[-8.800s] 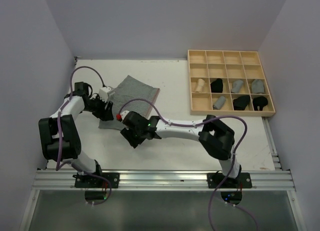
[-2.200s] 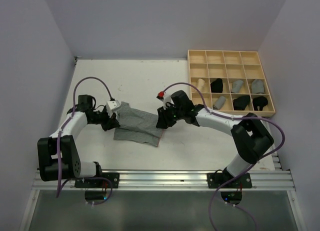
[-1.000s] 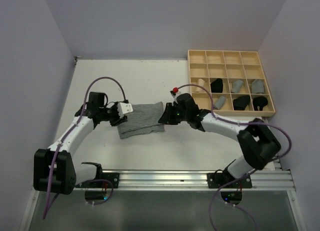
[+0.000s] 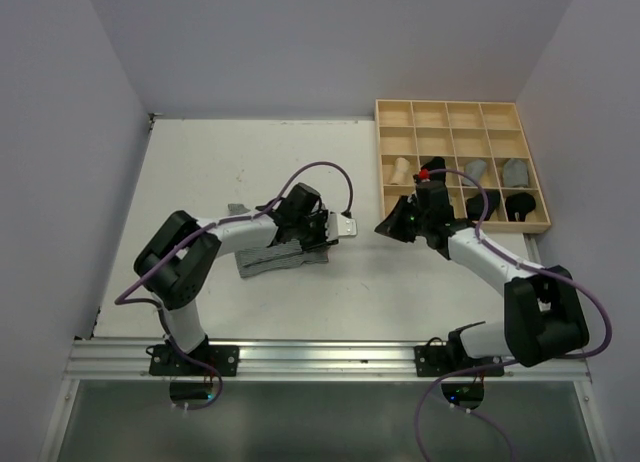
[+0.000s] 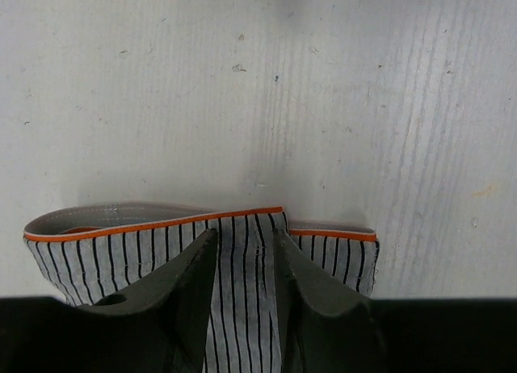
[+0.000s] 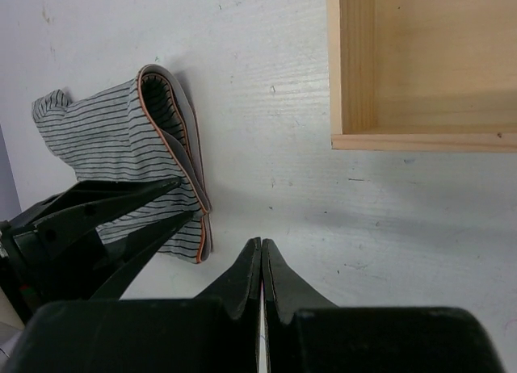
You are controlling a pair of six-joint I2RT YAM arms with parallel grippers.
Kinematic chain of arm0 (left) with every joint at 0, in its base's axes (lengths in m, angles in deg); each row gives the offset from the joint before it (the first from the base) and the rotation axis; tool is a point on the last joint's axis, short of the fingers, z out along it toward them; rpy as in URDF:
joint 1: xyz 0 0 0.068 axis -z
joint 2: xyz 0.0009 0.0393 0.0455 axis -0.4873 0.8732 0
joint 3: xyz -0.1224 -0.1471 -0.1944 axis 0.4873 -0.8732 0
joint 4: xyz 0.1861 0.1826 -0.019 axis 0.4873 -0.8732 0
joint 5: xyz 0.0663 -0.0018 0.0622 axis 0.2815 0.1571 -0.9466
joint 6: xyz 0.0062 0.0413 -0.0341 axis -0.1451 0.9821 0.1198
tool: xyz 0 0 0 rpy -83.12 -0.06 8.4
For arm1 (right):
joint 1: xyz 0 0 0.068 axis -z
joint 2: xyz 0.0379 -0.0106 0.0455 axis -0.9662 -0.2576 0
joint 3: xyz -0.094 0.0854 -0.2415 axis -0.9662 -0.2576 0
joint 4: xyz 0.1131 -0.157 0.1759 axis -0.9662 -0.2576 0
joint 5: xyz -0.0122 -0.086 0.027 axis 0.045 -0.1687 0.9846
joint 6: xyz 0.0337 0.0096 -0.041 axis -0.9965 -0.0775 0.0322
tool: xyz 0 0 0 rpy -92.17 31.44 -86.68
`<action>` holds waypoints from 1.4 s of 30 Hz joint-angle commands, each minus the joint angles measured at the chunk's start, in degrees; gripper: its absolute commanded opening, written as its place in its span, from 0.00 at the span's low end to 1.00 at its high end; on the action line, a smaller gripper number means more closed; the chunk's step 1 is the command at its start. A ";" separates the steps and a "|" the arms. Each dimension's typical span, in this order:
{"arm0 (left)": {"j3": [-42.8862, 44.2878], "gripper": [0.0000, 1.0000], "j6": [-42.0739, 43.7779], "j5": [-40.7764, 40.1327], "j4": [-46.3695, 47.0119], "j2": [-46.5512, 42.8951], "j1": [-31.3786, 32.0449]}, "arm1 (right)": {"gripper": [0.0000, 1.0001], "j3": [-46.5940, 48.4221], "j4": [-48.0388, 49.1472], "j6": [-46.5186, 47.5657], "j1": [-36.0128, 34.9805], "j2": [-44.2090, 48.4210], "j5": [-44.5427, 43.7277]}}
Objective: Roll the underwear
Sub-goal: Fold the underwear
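The underwear in play is a grey-and-black striped garment with an orange waistband, lying folded on the white table left of centre. My left gripper reaches over it to its right edge. In the left wrist view the left gripper is part open over the striped cloth, just short of the orange band. The right wrist view shows the same cloth with those fingers across it. My right gripper hovers over bare table to the right of it, shut and empty.
A pale wooden grid tray stands at the back right; its corner shows in the right wrist view. Its lower cells hold rolled garments: a tan one, black ones and grey ones. The table's front edge carries a metal rail.
My left gripper has swung right across the garment to its right edge. My right gripper has let go of the cloth, drawn back toward the tray and shut. The garment lies more bunched.
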 commanded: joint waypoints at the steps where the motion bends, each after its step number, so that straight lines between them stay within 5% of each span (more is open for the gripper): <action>1: 2.48 0.38 -0.75 2.86 1.23 0.84 0.42 | 0.02 0.80 2.31 0.63 0.47 -1.02 2.31; 18: 4.32 0.41 -1.27 2.43 -0.88 3.12 1.30 | 0.02 -0.16 4.77 0.63 0.82 -3.56 4.94; 30: 4.68 0.01 -1.89 2.87 -4.49 1.03 0.95 | 0.01 -0.43 5.39 1.07 0.82 -4.97 6.52; 42: -0.33 0.00 -2.50 7.70 -6.33 -10.75 -0.46 | 0.00 -2.36 13.01 -0.86 0.82 -7.25 10.39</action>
